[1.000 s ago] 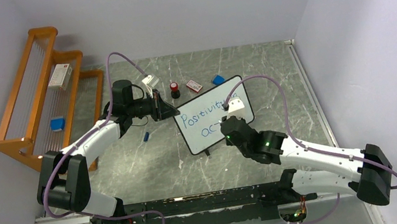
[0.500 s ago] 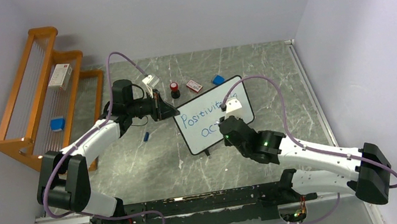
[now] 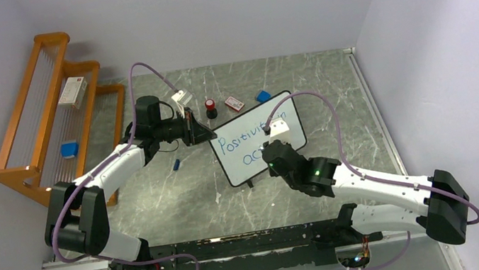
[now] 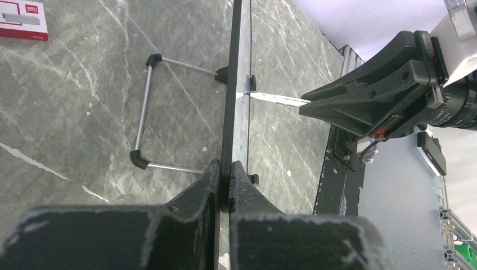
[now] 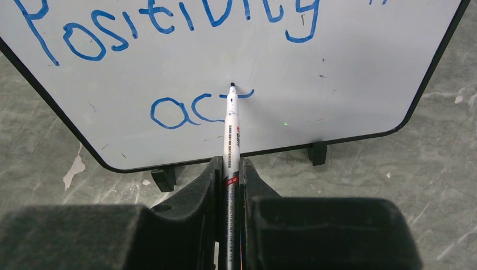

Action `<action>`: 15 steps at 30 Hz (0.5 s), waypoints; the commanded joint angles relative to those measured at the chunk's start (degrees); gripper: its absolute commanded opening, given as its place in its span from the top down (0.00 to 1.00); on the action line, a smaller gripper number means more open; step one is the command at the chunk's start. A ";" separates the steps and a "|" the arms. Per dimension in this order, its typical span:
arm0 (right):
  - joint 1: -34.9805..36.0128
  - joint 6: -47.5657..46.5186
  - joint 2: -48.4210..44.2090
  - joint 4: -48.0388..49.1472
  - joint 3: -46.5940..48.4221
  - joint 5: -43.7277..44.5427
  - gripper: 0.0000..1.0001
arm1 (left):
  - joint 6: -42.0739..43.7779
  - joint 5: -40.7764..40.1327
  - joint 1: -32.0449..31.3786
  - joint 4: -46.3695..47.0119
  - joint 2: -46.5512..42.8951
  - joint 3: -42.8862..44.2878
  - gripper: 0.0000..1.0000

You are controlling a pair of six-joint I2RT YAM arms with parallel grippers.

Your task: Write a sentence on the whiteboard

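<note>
The whiteboard (image 3: 257, 139) stands tilted on the table; in the right wrist view (image 5: 337, 84) it fills the top. The blue sentence (image 5: 169, 22) reads "Positivity in" on the upper line and "act" (image 5: 191, 109) on the lower line. My left gripper (image 4: 227, 175) is shut on the whiteboard's left edge (image 4: 232, 84), seen edge-on. My right gripper (image 5: 230, 169) is shut on the marker pen (image 5: 232, 129), whose tip touches the board at the crossbar of the "t". In the top view the right gripper (image 3: 269, 153) sits over the board's lower line.
A wooden rack (image 3: 47, 113) with a box and a blue item stands at the left. A red-capped bottle (image 3: 210, 107), a small red-white box (image 3: 234, 103) and a blue block (image 3: 263, 95) lie behind the board. A blue cap (image 3: 176, 164) lies left of it.
My right arm has shifted slightly left along the lower line with the marker. The left arm and the board have not moved.
</note>
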 commanded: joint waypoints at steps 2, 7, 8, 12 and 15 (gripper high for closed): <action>-0.42 0.75 0.68 -1.55 0.16 0.08 1.00 | 2.91 -3.61 -0.14 -4.20 1.95 0.05 0.95; -0.27 1.08 0.39 -3.03 0.01 -0.67 1.00 | 2.81 -3.66 -0.14 -4.01 1.87 -0.07 0.95; -0.28 1.22 0.44 -3.20 -0.07 -0.90 1.00 | 2.76 -3.61 -0.14 -4.05 1.80 -0.06 0.95; -0.30 1.39 0.63 -3.65 -0.35 -1.74 1.00 | 2.82 -3.66 -0.13 -4.07 1.86 -0.05 0.95; -0.28 1.58 0.91 -4.11 -0.36 -2.22 1.00 | 2.86 -3.75 -0.14 -4.11 1.86 -0.09 0.95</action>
